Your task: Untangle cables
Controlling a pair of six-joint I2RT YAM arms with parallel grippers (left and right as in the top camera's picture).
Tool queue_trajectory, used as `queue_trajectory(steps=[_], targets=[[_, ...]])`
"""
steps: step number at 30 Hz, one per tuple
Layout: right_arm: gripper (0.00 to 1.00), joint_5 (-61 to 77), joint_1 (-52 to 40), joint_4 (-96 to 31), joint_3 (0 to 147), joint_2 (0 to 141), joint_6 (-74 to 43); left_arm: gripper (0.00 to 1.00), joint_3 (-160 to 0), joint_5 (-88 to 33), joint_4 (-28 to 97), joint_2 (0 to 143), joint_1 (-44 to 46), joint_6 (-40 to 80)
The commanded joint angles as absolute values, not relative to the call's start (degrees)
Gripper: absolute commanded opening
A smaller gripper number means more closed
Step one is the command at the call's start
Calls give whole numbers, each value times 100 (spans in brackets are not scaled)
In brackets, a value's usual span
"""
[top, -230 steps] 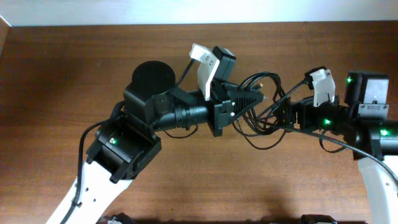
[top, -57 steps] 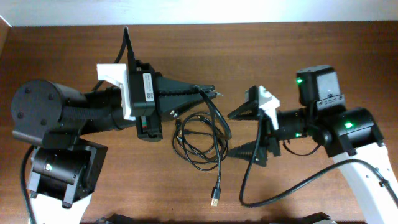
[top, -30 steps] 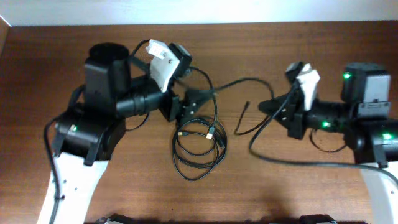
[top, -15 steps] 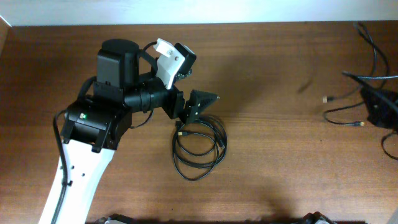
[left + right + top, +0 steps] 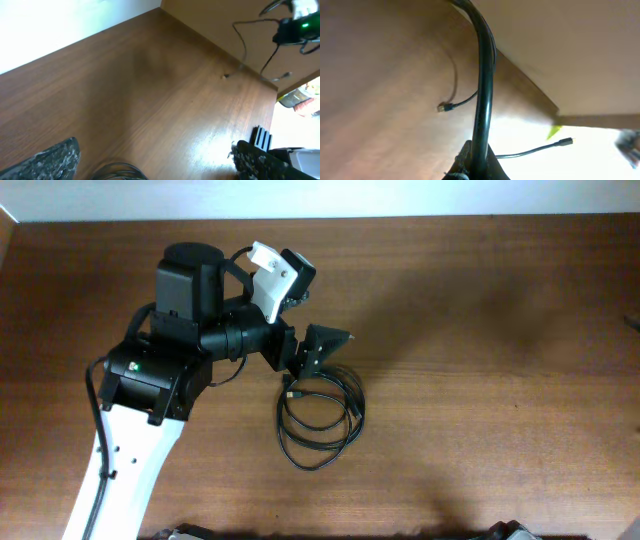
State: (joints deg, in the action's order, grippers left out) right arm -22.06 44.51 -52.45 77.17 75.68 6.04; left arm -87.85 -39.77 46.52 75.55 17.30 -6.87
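One coiled black cable point(image 5: 320, 418) lies on the wooden table point(image 5: 480, 380), a gold plug at its upper left. My left gripper point(image 5: 322, 350) hovers open high above the coil. In the left wrist view the open left gripper point(image 5: 155, 160) has fingers point(image 5: 55, 160) spread wide, with the cable coil point(image 5: 120, 172) low between them, untouched. My right gripper point(image 5: 475, 167) is shut on a black cable point(image 5: 482, 95) that runs up from its fingertips, plug ends point(image 5: 442, 107) dangling. Off to the right, the right gripper point(image 5: 295, 27) holds up hanging cables point(image 5: 245, 45).
The left arm's black and white body point(image 5: 160, 380) covers the table's left side. In the overhead view, the right arm is out of frame. The table's far edge point(image 5: 270, 85) shows in the left wrist view.
The right arm has swung away to the right with its cable and left the overhead view. The left gripper has opened wide and now holds still above the coil.
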Motion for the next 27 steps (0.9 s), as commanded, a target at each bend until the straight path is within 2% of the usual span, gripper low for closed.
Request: queue_trajectory(steps=[1, 4, 5, 6, 7, 9, 11, 14, 16, 18, 21, 22, 24, 27], targets=[[4, -3286, 4475, -4969, 7808, 8309, 567, 99, -8790, -3957, 4665, 7531, 1747, -742], [4, -3417, 4475, -4685, 7808, 9174, 569, 99, -8790, -3957, 4665, 7531, 1747, -742], [11, -3417, 4475, -4683, 7808, 9424, 567, 99, -8790, -3957, 4665, 7531, 1747, -742], [32, -3415, 4475, -4659, 7808, 9539, 567, 99, -8790, -3957, 4665, 7531, 1747, -742], [43, -3415, 4475, -4663, 7808, 9603, 567, 99, -8790, -3957, 4665, 7531, 1747, -742], [73, -3389, 4475, -4665, 7808, 9614, 548, 99, -8790, -3957, 4665, 7531, 1747, -742], [87, -3234, 4473, -4665, 7808, 9605, 548, 99, -8790, -3957, 4665, 7531, 1747, -742], [91, -2449, 4464, -4661, 7832, 9577, 552, 99, -8790, -3957, 4665, 7531, 1747, -742], [92, -338, 4464, -4622, 7935, 9406, 572, 99, -8790, -3957, 4668, 7531, 1747, -742], [99, 1916, 4464, -4595, 7983, 9314, 569, 99, -8790, -3957, 4665, 7531, 1747, -742], [99, 4563, 4462, -4678, 7983, 9317, 569, 99, -8790, -3957, 4665, 7531, 1747, -742], [99, 5105, 4429, -4834, 7983, 9317, 631, 99, -8790, -3957, 4665, 7531, 1747, -742], [99, 5739, 4276, -5358, 7983, 9314, 1525, 99, -8790, -3959, 4665, 7531, 1747, -742], [99, 5769, 3583, -6195, 7983, 9317, 2147, 99, -8790, -3957, 4665, 7531, 1747, -742]])
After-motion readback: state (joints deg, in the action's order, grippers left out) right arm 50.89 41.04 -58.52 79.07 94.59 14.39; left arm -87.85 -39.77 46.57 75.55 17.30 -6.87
